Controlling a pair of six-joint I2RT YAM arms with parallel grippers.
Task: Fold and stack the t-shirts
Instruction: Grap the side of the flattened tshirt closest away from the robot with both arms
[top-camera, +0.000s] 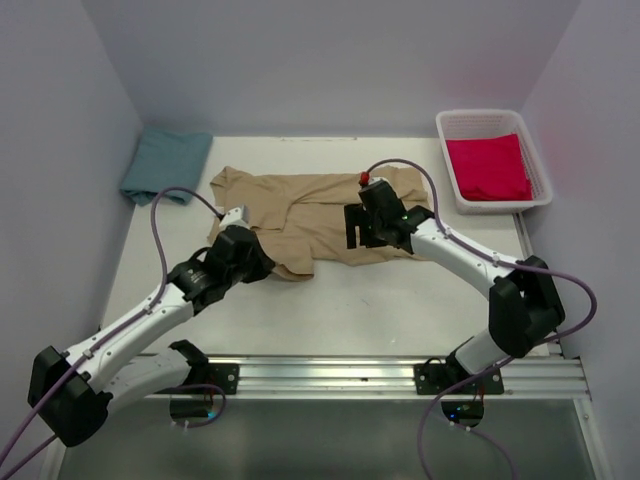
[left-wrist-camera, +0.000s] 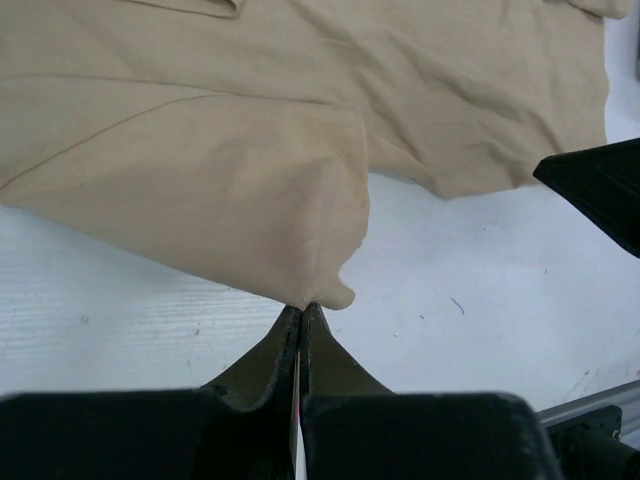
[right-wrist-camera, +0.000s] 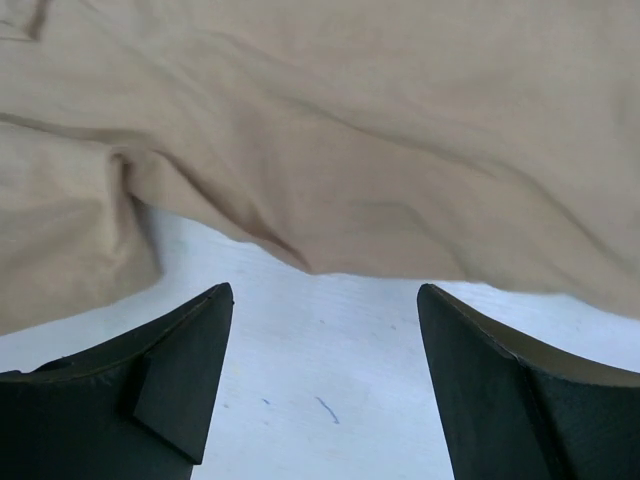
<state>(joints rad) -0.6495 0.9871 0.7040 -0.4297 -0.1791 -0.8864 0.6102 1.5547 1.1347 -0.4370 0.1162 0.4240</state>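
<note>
Matt cloth, plastic, metal.
tan t-shirt (top-camera: 300, 215): soft creased matt cloth; table (top-camera: 380, 300) under it smooth white, scuffed; basket (top-camera: 480, 115) right of it white slatted plastic; rail (top-camera: 330, 375) nearer than it, ribbed metal.

1. the overhead view is bright and even; the light seems to come from above, and the white table (top-camera: 400, 300) shows no glare.
2. the arms throw only faint, diffuse shadows just beneath themselves.
3. the red-pink t-shirt (top-camera: 487, 167) at far right is so saturated that its folds nearly vanish (the colour looks clipped).
4. the side walls lean outward towards the frame edges, a mild wide-angle distortion.
5. in the left wrist view the tan t-shirt (left-wrist-camera: 300, 120) is sharp, with soft shading in its creases; the left gripper (left-wrist-camera: 302, 308) is dark and slightly soft near the lens.
6. in the right wrist view the right gripper (right-wrist-camera: 325, 290) reads as near-black shapes with little surface detail; a soft shadow lies under the cloth's edge.
</note>
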